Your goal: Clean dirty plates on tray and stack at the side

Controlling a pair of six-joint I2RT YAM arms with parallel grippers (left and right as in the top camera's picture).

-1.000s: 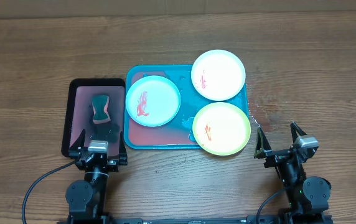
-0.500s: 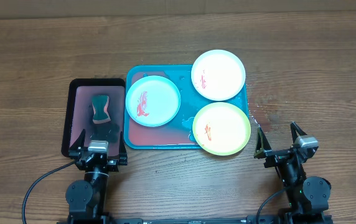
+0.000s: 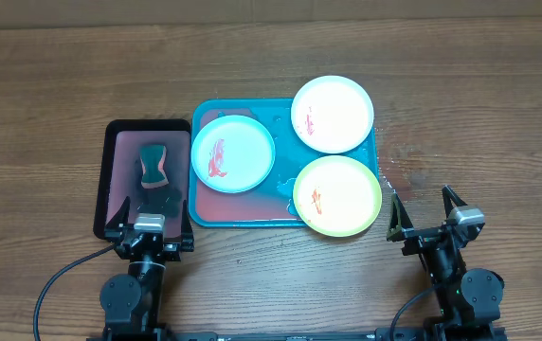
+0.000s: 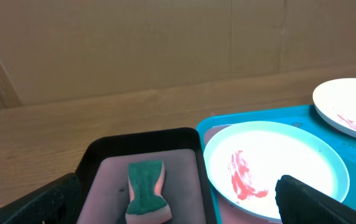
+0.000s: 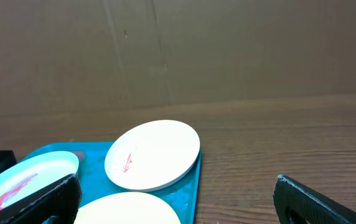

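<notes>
The teal tray (image 3: 280, 116) holds three plates with red smears. The light blue plate (image 3: 233, 152) lies at its left, the white plate (image 3: 333, 114) at its back right, the yellow-green plate (image 3: 337, 196) at its front right. My left gripper (image 3: 148, 225) is open and empty at the front edge of the black tray (image 3: 115, 180). My right gripper (image 3: 426, 214) is open and empty above the table to the right of the teal tray. The left wrist view shows the blue plate (image 4: 271, 168). The right wrist view shows the white plate (image 5: 153, 154) and the yellow-green plate (image 5: 131, 208).
A green sponge (image 3: 152, 165) lies in the black tray, also in the left wrist view (image 4: 145, 186). Wet spots mark the wood (image 3: 406, 166) to the right of the teal tray. A cardboard wall (image 5: 228, 50) stands behind the table.
</notes>
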